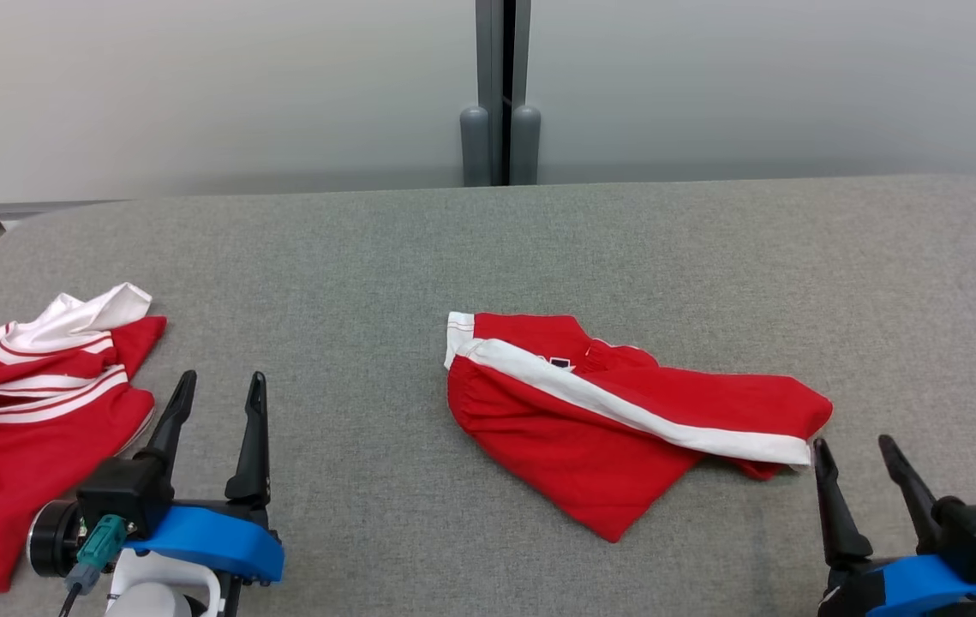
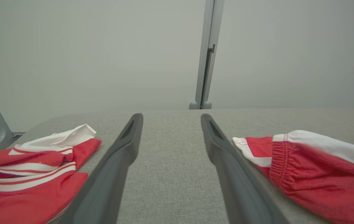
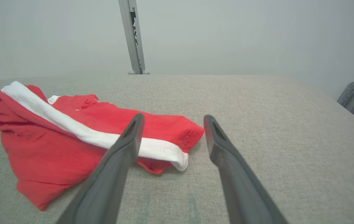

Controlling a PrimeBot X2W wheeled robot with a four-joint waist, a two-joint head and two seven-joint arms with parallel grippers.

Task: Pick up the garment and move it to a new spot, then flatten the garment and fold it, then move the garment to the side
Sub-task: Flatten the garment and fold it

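A crumpled red garment (image 1: 625, 420) with a white side stripe, shaped like shorts, lies on the grey cloth-covered table (image 1: 488, 248), right of centre. My right gripper (image 1: 852, 442) stands open just short of its near right corner, with nothing between the fingers. In the right wrist view the garment (image 3: 71, 140) lies left of and partly behind the open right gripper (image 3: 173, 116). My left gripper (image 1: 223, 377) is open and empty over bare table at the lower left. In the left wrist view the left gripper (image 2: 171, 116) has the garment (image 2: 313, 168) on its right.
A second red garment (image 1: 33, 411) with white bands lies bunched at the table's left edge, close to the left gripper; it shows too in the left wrist view (image 2: 30, 174). A grey post (image 1: 500, 111) stands against the pale wall behind the table.
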